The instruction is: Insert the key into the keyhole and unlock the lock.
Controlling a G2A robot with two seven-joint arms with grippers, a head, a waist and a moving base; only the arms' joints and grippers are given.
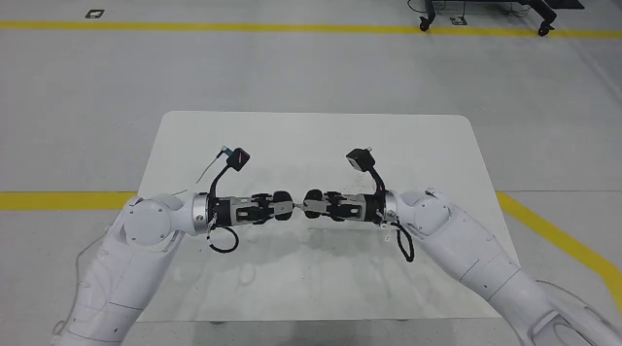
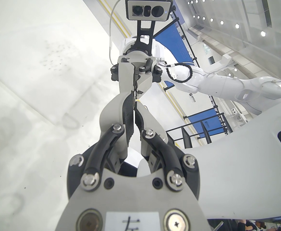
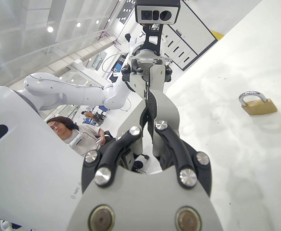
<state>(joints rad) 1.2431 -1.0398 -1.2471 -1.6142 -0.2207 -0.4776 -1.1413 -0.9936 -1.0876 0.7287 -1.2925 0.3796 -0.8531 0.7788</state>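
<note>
the left tool (image 2: 133, 105) and right tool (image 3: 148, 99) are both clenched, tips meeting above the white counter (image 3: 227, 157). the small brass padlock with a steel shackle (image 3: 257, 105) lies flat on the counter, apart from both. it is probably dense, rigid and slick, so pinch across its flat body and keep the keyhole clear.

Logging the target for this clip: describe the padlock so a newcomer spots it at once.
Start at the white table. Off to one side of the right gripper, a small block rests on it: the padlock. Its brass body and shiny silver shackle set it apart from the white top and the gripper's grey and black.
</note>
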